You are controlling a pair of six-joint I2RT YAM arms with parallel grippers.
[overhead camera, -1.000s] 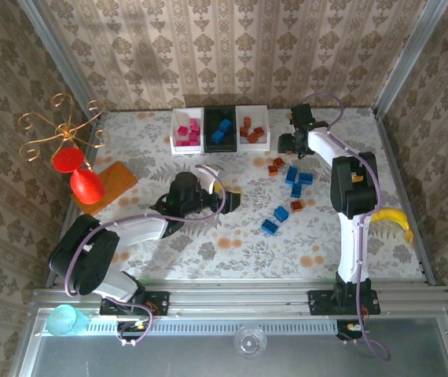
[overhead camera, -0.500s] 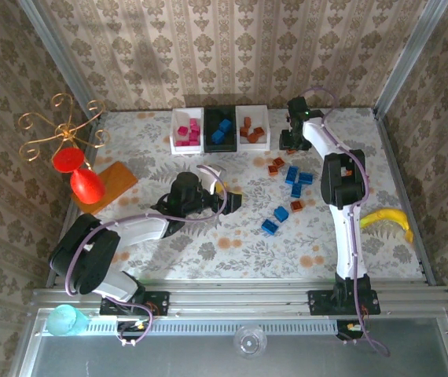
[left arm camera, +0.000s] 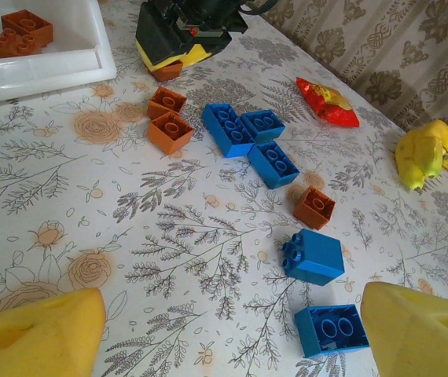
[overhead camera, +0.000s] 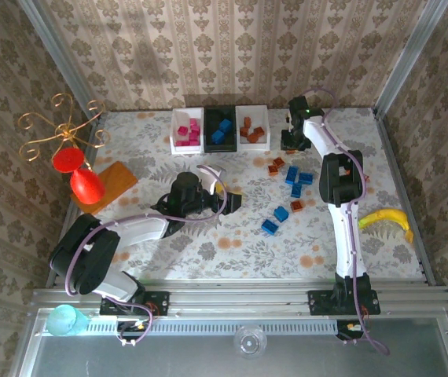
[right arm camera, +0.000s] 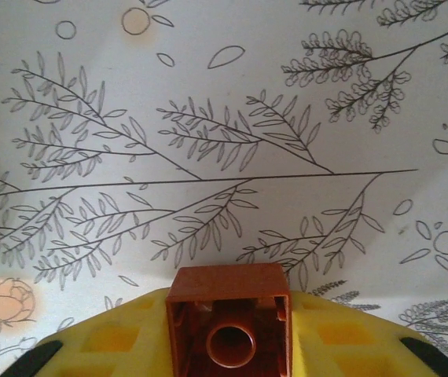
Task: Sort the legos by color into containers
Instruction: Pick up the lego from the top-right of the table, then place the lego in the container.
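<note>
Pink legos point(overhead camera: 186, 132) fill the left white bin point(overhead camera: 185, 149), blue ones the black bin point(overhead camera: 216, 112), and reddish-brown ones the right white bin point(overhead camera: 254, 148), all beyond the left end effector point(overhead camera: 225, 186). That one hangs released and empty over the surface point(overhead camera: 208, 243).

Just to its right lie eight loose legos point(left arm camera: 273, 163), five blue and three orange-brown.

Further right, the right end effector point(overhead camera: 295, 143) is clenched on a reddish-brown brick point(right arm camera: 228, 322), down close to the surface. I'd judge the sorting past halfway, with about nine pieces left.

Far to the left end effector's left stand a red cup point(overhead camera: 86, 186) and an orange block point(overhead camera: 118, 177). A snack packet point(left arm camera: 328, 102) and a banana point(overhead camera: 389, 218) lie on the right arm's outer side. Nothing seems to block the way.
</note>
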